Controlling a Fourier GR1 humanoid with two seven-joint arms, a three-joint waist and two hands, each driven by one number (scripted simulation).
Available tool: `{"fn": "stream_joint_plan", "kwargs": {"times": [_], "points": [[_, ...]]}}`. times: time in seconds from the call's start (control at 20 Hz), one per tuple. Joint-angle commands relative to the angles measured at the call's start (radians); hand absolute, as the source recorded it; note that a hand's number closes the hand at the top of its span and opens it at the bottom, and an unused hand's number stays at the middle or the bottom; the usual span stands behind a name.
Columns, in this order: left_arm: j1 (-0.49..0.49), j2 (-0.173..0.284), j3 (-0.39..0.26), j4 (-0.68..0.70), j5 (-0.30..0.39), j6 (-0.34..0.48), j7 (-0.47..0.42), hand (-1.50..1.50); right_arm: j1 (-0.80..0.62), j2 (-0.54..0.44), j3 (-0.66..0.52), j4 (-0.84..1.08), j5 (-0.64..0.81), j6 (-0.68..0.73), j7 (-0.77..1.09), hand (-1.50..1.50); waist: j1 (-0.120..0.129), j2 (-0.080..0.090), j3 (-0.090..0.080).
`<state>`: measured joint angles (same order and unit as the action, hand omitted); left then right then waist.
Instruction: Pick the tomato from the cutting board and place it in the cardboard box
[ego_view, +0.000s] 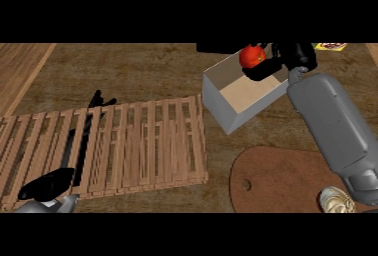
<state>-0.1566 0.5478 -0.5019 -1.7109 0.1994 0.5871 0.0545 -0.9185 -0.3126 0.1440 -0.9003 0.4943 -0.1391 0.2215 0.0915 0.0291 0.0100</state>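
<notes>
Kitchen counter setting. A brown mottled countertop (148, 65) carries a slatted wooden rack (140, 147), a round brown cutting board (284, 180) with a hanging hole, an open cardboard box (240, 97), and a tomato (252, 56), all food-preparation items.

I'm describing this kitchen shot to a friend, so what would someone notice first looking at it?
The bright red tomato stands out first, held in the right hand above the far side of the open cardboard box at upper right. Next comes the big slatted wooden board across the left half, with the left hand at its near left corner.
</notes>
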Motion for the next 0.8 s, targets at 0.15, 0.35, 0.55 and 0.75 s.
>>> {"fn": "stream_joint_plan", "kwargs": {"times": [0.15,0.35,0.55,0.75], "points": [[-0.001,0.139,0.086,0.175,-0.011,-0.016,0.085,0.0,-0.08,0.074,-0.066,0.186,-0.042,-0.02,0.028,-1.5,0.01,0.021,-0.007],[0.018,0.134,0.073,0.177,-0.028,0.011,0.064,0.0,-0.063,0.105,-0.074,0.241,-0.044,-0.068,-0.079,-1.5,0.008,0.021,-0.006],[0.04,0.165,0.086,0.162,-0.008,0.0,0.064,0.0,-0.116,0.111,-0.123,0.241,-0.066,-0.137,-0.139,-1.5,0.008,0.011,-0.007],[0.033,0.138,0.07,0.186,-0.013,0.017,0.061,0.0,-0.12,0.107,-0.208,0.248,-0.131,-0.2,-0.242,-1.5,-0.013,0.021,-0.005]]}}
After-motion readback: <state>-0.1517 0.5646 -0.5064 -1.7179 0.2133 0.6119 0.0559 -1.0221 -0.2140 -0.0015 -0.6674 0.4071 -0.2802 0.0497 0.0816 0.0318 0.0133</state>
